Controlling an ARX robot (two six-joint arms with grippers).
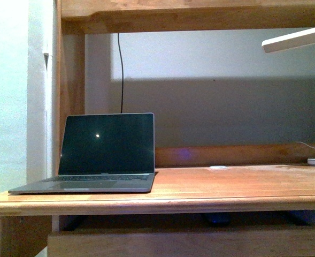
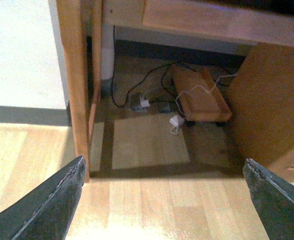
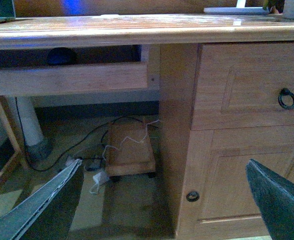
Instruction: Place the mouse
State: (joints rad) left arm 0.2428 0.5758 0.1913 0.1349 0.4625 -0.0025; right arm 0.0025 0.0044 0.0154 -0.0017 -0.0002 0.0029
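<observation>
Both grippers hang with jaws wide apart, empty: left gripper (image 2: 162,161), right gripper (image 3: 162,162). The mouse (image 3: 62,56) is probably the dark dome on the shelf (image 3: 67,77) under the desk (image 1: 243,184); only its crown shows over the shelf's front board. Best to reach in level, grip low, then set it lower right in the front view, clear of the laptop (image 1: 106,152).
</observation>
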